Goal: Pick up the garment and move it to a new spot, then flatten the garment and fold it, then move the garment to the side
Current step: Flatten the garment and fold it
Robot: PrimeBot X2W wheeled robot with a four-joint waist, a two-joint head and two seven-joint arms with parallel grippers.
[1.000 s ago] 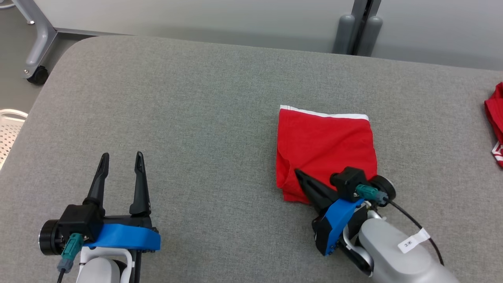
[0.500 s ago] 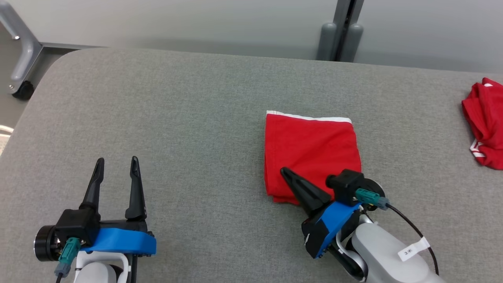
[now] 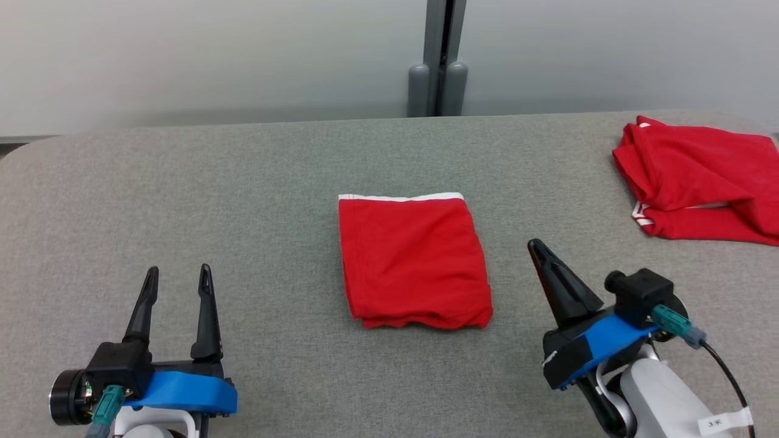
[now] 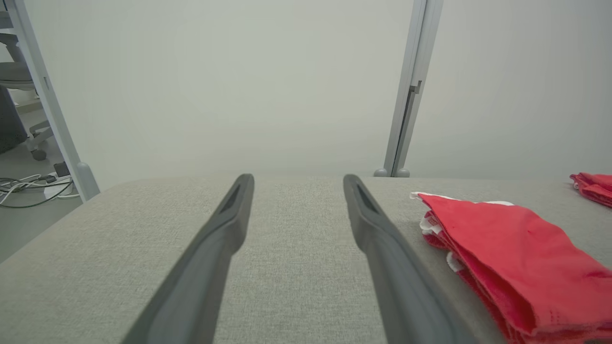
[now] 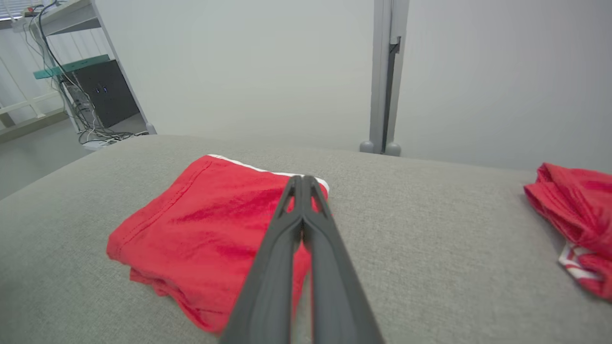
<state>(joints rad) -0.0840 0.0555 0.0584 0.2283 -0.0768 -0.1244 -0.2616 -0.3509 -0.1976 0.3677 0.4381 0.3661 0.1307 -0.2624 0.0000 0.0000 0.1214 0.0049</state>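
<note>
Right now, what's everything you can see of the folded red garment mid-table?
The folded red garment looks like soft, thin fabric, stacked in several layers into a roughly square, flat packet. A white band runs along its far edge. The near edge shows the layered folds, slightly uneven, and the top is mildly wrinkled. It lies near the middle of the grey fabric-covered table, and nothing else touches it: the right gripper, shut, sits apart to its right.
</note>
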